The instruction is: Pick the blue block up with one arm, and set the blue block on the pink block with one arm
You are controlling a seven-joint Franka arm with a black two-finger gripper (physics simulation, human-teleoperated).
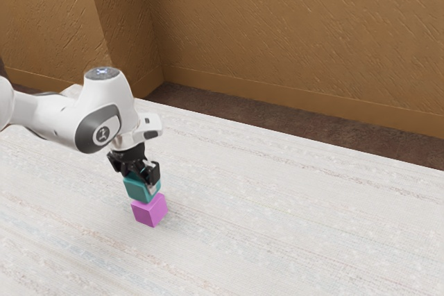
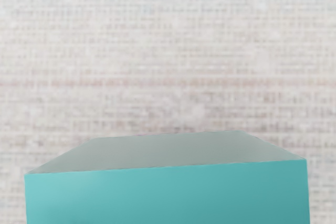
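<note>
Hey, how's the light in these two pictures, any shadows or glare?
Exterior view: soft, even light; the pink block casts hardly any shadow on the table, and the cap atop the arm shines pale. Wrist view: the blue block has a washed-out grey top and a brighter teal front; no glare on the table.

Two cameras: one at the arm's side, one on its hand.
The exterior view stands well off and rather high, and looks down at a slant over the table (image 1: 312,227) to the walls (image 1: 291,25) behind the gripper (image 1: 142,177). The wrist view sits very near, and looks past the blue block (image 2: 168,192) just under the gripper to the table (image 2: 168,51) beyond. Both views share this block (image 1: 141,189) and the table surface around it.
</note>
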